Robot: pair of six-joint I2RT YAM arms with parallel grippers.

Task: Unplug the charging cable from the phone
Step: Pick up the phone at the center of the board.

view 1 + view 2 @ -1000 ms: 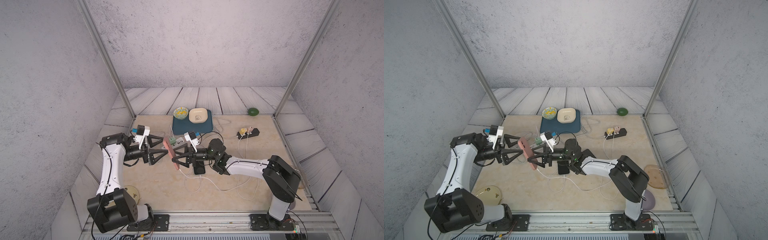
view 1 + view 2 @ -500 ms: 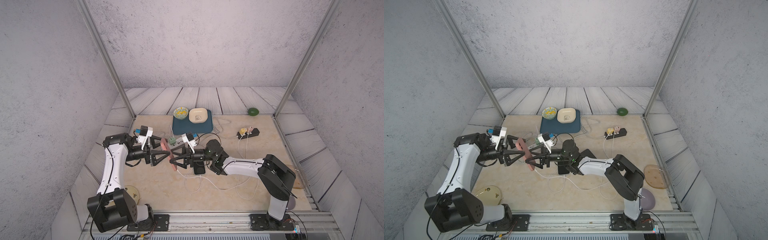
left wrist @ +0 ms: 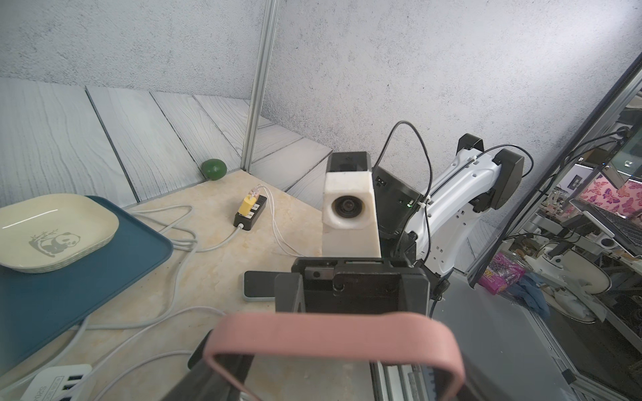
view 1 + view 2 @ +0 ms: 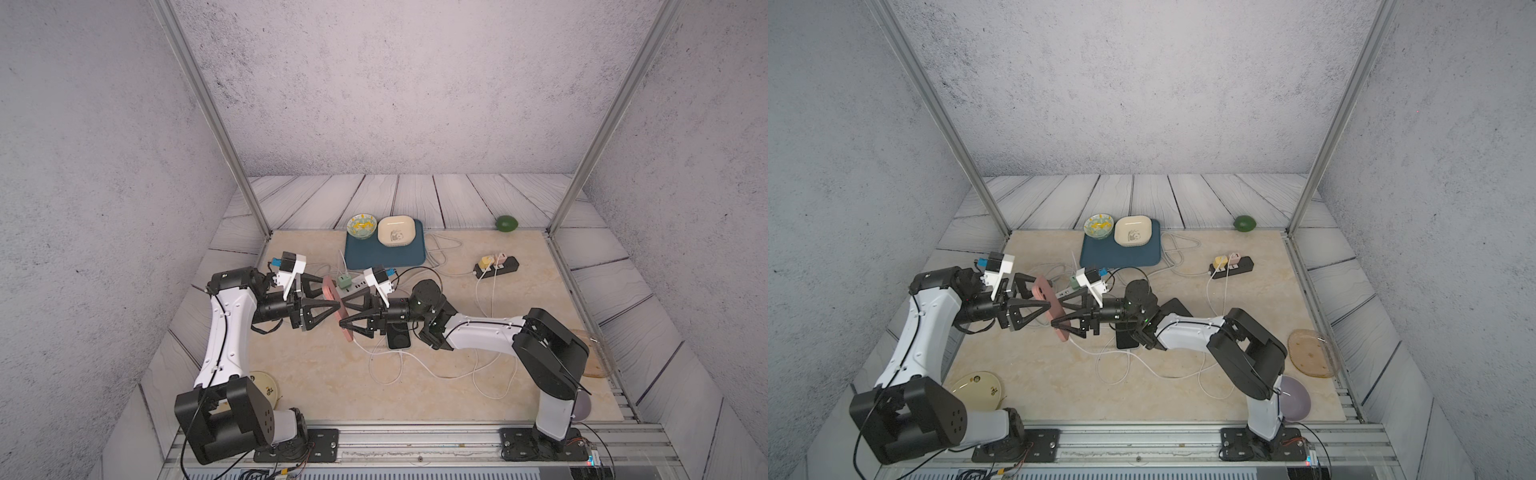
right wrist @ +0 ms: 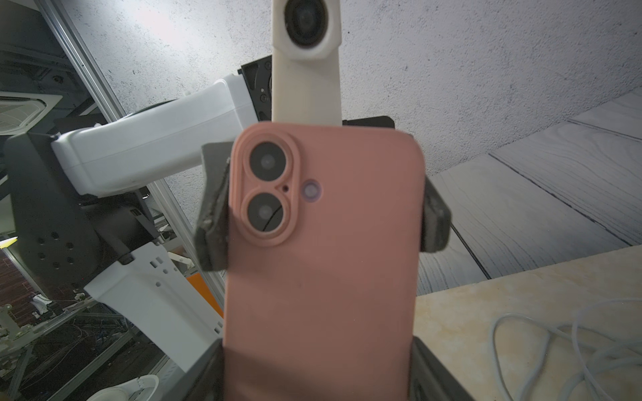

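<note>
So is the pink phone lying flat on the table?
No, the pink phone is up in the air, clamped in the right gripper.

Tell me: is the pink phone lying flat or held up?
Held up, roughly upright: left gripper and right gripper clamp the pink phone by its sides, camera end up.
</note>
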